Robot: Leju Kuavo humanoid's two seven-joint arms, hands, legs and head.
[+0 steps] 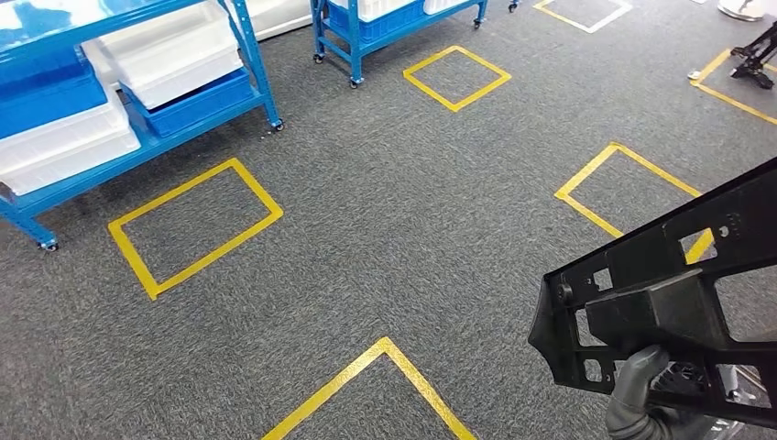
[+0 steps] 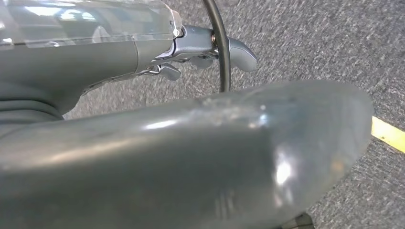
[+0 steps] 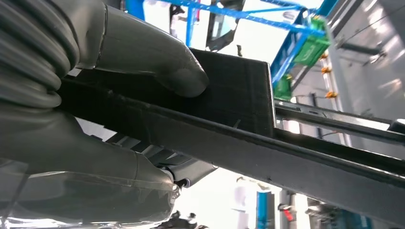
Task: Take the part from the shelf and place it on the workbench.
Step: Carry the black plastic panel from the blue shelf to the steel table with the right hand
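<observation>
The right hand (image 1: 641,390) sits at the near right of the head view, its grey fingers wrapped up around the lower rail of a black plastic frame part (image 1: 678,284). In the right wrist view the thick thumb (image 3: 157,62) presses on a flat black block of the part (image 3: 229,90) while the fingers clamp the bar from the other side, so this hand is closed on the part and carries it clear of the floor. The part's long axis runs from the hand up and away to the right, out of the picture, and the short end with its round hole points left. The left hand (image 2: 210,47) hangs over the grey carpet (image 2: 310,43); its fingers lie fairly straight, apart, with only a thin black cable between them and the thumb, so it reads as spread and idle

Outward from the hands, the grey carpet floor (image 1: 385,211) carries yellow tape rectangles (image 1: 195,225). At the far left stands a blue shelf on castors (image 1: 137,101) with white bins and blue bins, and a second blue shelf (image 1: 394,23) stands further off

By my reckoning the part is already off the shelf and the carry is under way. No worktop can be made out, so which way it lies from the part cannot be told. The right hand alone bears the load
</observation>
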